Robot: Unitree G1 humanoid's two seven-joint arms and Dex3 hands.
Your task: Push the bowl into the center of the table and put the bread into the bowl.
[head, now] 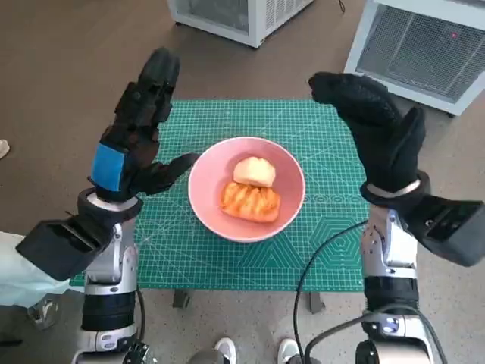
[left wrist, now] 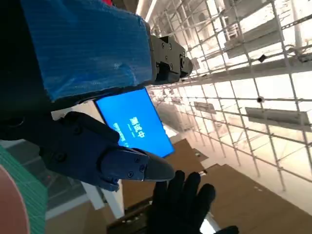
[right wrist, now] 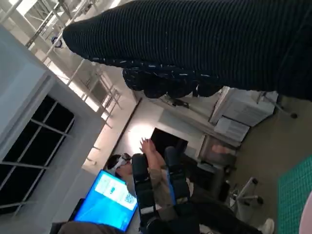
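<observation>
The left hand (head: 135, 136) is raised at frame left, fingers spread, holding nothing; the right hand (head: 375, 129) at upper right looks equally empty. Between and below them, mid-frame, the pink bowl (head: 207, 184) already holds the bread (head: 251, 201). The left thumb is nearer its rim. Some writing is legible: a blue screen (left wrist: 134, 122) shows the characters "测试中".

Blue monitor screen (left wrist: 134, 123) beside left hand (left wrist: 83, 73): white Chinese characters, roughly "测试中"; cutting mat (head: 318, 250) print too small to read.
</observation>
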